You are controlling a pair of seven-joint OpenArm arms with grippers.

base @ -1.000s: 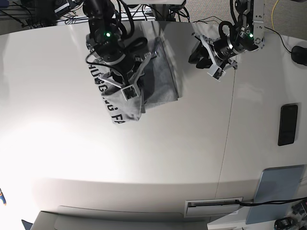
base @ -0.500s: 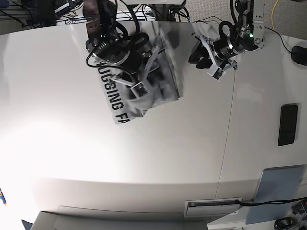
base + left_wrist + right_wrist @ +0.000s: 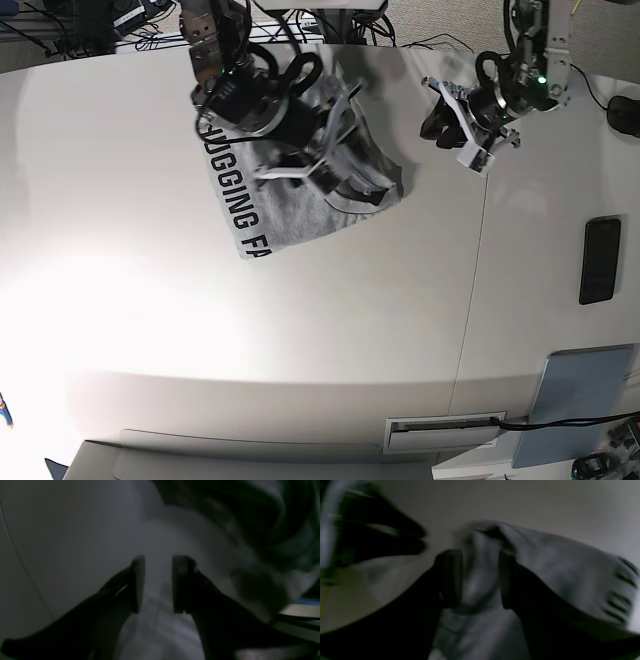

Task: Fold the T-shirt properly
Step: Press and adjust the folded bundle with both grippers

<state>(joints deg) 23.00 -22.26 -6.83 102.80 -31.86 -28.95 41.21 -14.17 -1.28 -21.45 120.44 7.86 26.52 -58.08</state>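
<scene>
**Shirt fold carried across by the right arm**

Since a second ago, the grey fabric has been drawn from the lettered edge across toward the table's seam side, and the right gripper point(image 3: 352, 182) is now seen over the shirt's far corner instead of over the lettering. The left gripper point(image 3: 452, 128) has been shifted slightly further from the garment.

The T-shirt point(image 3: 290, 215) is laid on the white table point(image 3: 330, 340) near its far edge, partly folded. Black block capitals are exposed along the edge away from the seam, and a raised, bunched layer is seen under the right arm. In the right wrist view, a ridge of grey cloth point(image 3: 480, 580) is seen between the two dark fingers point(image 3: 451, 577), which are parted around it; the picture is blurred.

The left gripper point(image 3: 156, 583) is held off the shirt, above bare table, with its jaws parted and nothing between them. A dark phone-like object point(image 3: 600, 260) and a grey-blue board point(image 3: 580, 400) are seen lying well apart from the shirt.
</scene>
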